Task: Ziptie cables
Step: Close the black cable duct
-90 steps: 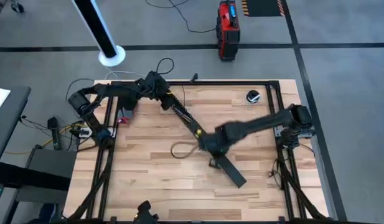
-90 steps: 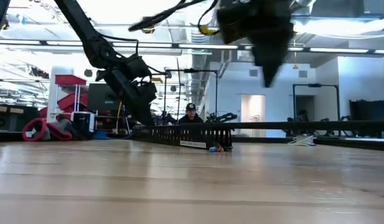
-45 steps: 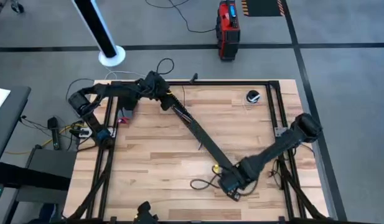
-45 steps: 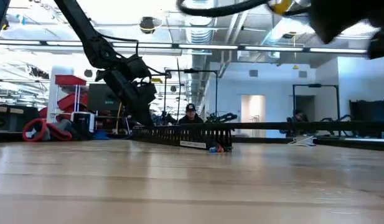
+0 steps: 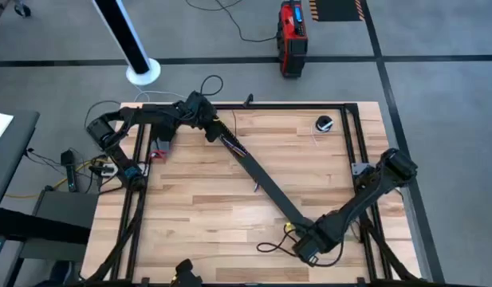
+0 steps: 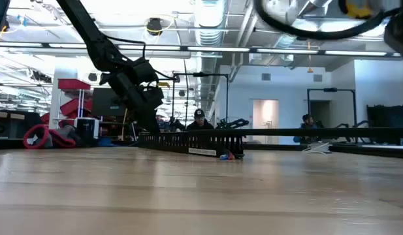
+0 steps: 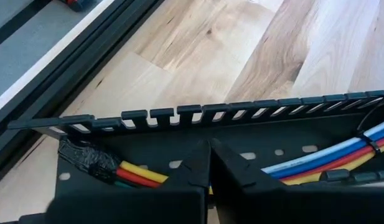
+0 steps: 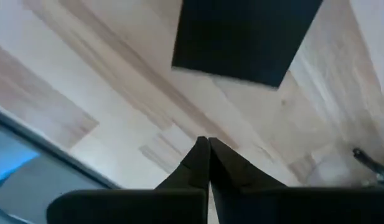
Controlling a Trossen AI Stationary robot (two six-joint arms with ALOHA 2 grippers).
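A long black comb-slotted channel (image 5: 257, 179) lies slantwise on the table, from far left to near right. The cables (image 7: 316, 163), blue, red, yellow and green wires, run inside it, and a black tie (image 7: 365, 138) circles them. My left gripper (image 7: 209, 148) is shut and stands in the channel's far-left end (image 5: 204, 115), over the cables. My right gripper (image 8: 208, 144) is shut with nothing seen between its fingers. It hovers above the table near the front edge (image 5: 308, 249), just past the channel's near end (image 8: 248, 37). My left gripper comes from above, pointing down into the channel's far-left end. Its shut fingertips (image 7: 198, 163) stand where the yellow and red wires (image 7: 137, 174) pass beneath them. The fingers hide the spot, so I cannot tell whether they touch the wires.
Black frame rails (image 5: 353, 135) run along the table's sides. A small round black object (image 5: 324, 123) sits at the far right and a red piece (image 5: 158, 151) at the far left. My right arm's own cable loop (image 5: 271, 244) hangs beside the gripper. Two people (image 6: 200, 117) show in the room behind.
My right gripper has swept from over the channel's middle toward the table's near edge and right, ending past the channel's near end. Its cable loop went along with it. The channel and cables have stayed where they were.
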